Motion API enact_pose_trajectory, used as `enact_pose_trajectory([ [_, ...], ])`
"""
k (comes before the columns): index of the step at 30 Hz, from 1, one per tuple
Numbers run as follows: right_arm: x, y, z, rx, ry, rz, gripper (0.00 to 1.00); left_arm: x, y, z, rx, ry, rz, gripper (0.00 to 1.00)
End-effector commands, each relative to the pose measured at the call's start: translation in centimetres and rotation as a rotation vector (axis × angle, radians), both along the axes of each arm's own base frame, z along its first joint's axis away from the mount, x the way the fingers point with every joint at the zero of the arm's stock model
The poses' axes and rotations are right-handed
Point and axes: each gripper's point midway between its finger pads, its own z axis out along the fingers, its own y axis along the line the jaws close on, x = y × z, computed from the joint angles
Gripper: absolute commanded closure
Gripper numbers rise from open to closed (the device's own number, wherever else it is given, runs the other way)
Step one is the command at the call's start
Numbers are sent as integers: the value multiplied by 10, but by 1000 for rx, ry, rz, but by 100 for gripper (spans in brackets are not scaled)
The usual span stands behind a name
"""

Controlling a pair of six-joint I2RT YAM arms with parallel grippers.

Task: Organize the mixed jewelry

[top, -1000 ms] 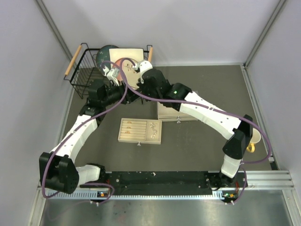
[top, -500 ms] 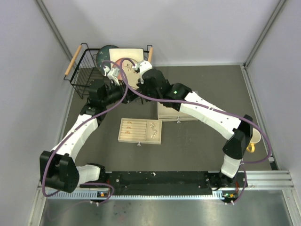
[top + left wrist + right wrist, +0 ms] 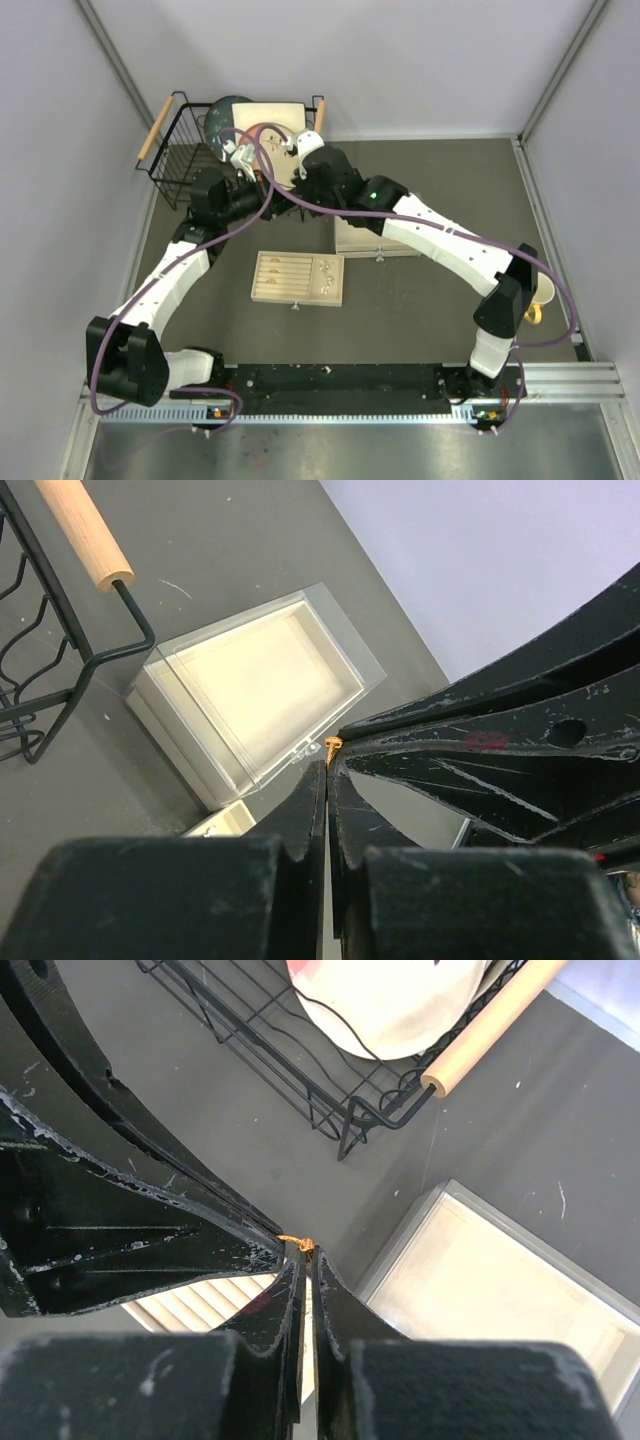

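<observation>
My left jaws and right jaws meet tip to tip above the bench (image 3: 410, 305), near the wire basket (image 3: 175, 165). Both pairs are pinched together on one tiny gold-orange piece (image 3: 297, 1244), and I cannot tell which pair truly bears it. A few pieces already lie in the compartmented tray (image 3: 296, 300), so I judge the sorting partly done, with this piece not yet placed.

Both arms (image 3: 440, 240) meet beside the wire basket (image 3: 168, 172).

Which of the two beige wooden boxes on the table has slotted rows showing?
The flat beige wooden tray nearer the arm bases, lying uncovered; the other beige box is partly hidden under the right arm.
</observation>
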Motion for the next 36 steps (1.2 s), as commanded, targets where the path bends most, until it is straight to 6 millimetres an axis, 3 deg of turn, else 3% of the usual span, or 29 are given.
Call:
enact_pose_trajectory([
  [1,-11,0,64,135,-75,61,92,-7,-3,11,23,-104,-54,100],
  [7,-33,-11,82,183,-68,174,63,-24,-6,22,73,-225,-168,100],
  [11,-48,-24,98,234,-69,252,57,-41,-9,31,71,-299,-276,100],
  [13,-51,-28,95,253,-42,305,54,-56,-13,35,53,-331,-359,100],
  [15,-63,-30,100,277,-31,384,53,-65,-15,39,39,-364,-412,100],
  [17,-65,-35,92,275,-10,418,53,-79,-17,43,13,-371,-482,100],
  [25,-95,-29,74,287,60,597,55,-94,-17,54,-15,-404,-556,100],
  [36,-97,-21,62,271,76,667,61,-103,-17,55,-23,-405,-589,100],
])
